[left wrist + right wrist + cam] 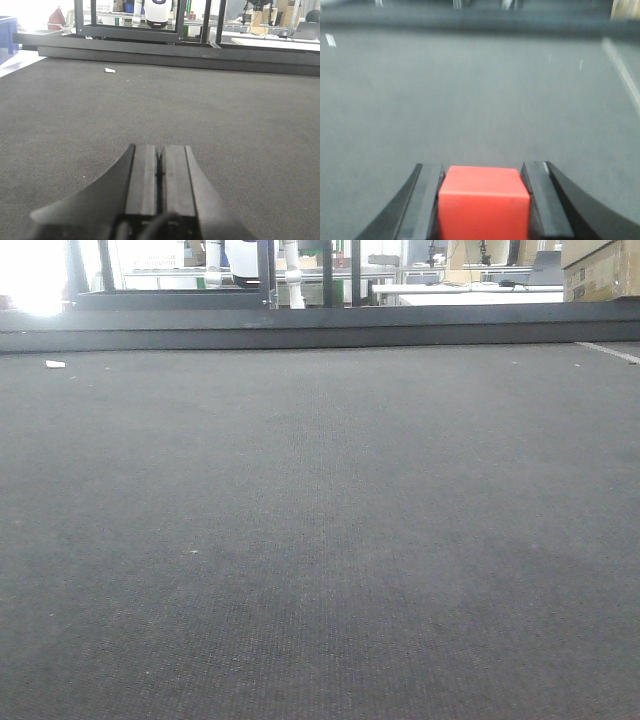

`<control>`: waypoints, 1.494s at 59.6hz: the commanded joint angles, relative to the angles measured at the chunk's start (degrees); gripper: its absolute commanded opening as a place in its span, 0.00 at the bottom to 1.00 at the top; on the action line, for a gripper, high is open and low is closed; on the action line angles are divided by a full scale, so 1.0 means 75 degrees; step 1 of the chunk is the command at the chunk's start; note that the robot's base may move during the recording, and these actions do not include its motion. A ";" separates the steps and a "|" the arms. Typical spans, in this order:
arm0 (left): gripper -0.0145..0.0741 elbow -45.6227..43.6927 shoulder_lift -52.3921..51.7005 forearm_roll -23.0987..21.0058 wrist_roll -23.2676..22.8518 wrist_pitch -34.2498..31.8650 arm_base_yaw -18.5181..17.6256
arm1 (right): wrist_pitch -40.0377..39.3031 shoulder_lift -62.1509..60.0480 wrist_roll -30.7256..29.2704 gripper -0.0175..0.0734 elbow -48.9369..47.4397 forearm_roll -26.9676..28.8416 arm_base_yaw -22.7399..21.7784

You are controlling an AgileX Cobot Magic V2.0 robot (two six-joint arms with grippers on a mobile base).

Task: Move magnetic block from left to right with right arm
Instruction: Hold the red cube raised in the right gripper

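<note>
The magnetic block (484, 202), a bright-red cube, fills the gap between the two black fingers of my right gripper (483, 172) in the right wrist view. Both fingers press its sides, so the gripper is shut on it above the dark grey mat (470, 100). The image is blurred. In the left wrist view my left gripper (160, 152) is shut with its pads touching and nothing between them, well above the mat (225, 115). The front view shows only the mat (320, 540); neither arm nor the block appears there.
A small white scrap (109, 70) lies on the mat at far left, the same scrap (55, 364) showing in the front view. A low dark rail (320, 328) borders the mat's far edge. A white line (622, 70) runs along the right side.
</note>
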 commanded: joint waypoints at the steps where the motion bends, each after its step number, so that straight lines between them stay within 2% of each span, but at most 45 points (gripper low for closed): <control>1: 0.03 0.0078 -0.0101 0.0000 -0.0033 -0.0689 -0.0006 | -0.0630 -0.0334 -0.0077 0.36 -0.0196 -0.0088 -0.0051; 20: 0.03 0.0078 -0.0101 0.0000 -0.0033 -0.0689 -0.0006 | -0.1040 -0.1365 -0.0077 0.36 -0.0202 -0.0088 -0.0051; 89: 0.03 0.0078 -0.0101 0.0000 -0.0033 -0.0689 -0.0006 | -0.0979 -0.1379 -0.0077 0.36 -0.0202 -0.0082 -0.0051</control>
